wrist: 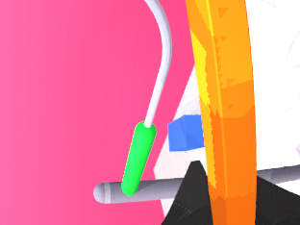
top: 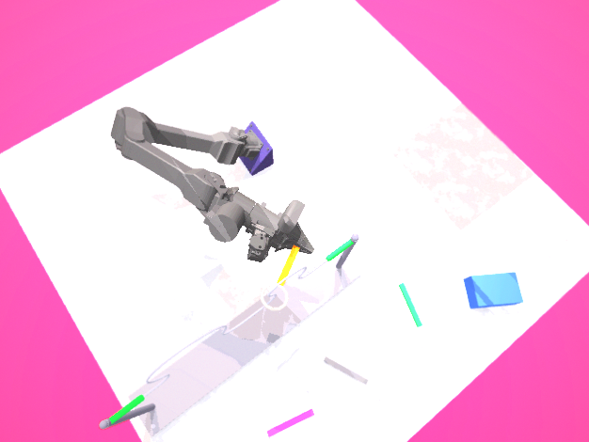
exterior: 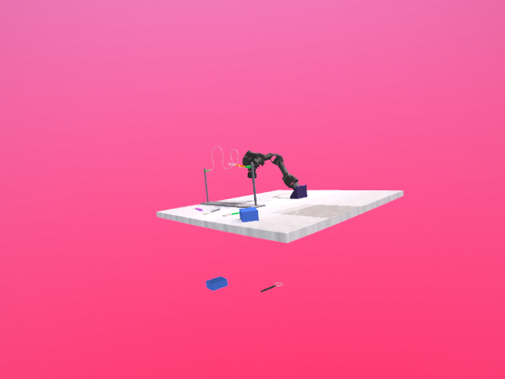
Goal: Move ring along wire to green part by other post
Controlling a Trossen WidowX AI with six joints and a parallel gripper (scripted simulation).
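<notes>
My gripper [top: 298,247] [wrist: 228,185] is shut on the orange handle [top: 288,266] [exterior: 240,165] [wrist: 223,96]. The ring [top: 262,295] at its far end overlaps a bend of the thin wire in the top view, between the posts and nearer the right one. Whether ring and wire touch I cannot tell. The wire [wrist: 166,48] ends in a green part [top: 340,250] [wrist: 138,159] at the right post [top: 346,254] [exterior: 254,185] [wrist: 161,189] and in another green part [top: 127,409] at the lower left post [top: 145,409] [exterior: 206,185]. The ring is out of the wrist view.
A blue block [top: 497,291] [exterior: 248,214] [wrist: 185,134] lies beyond the right post. A green bar [top: 410,305], a grey bar [top: 345,370] and a magenta bar [top: 291,422] lie on the table. Another blue block [exterior: 216,283] and a dark-handled ring show below the table in the exterior view.
</notes>
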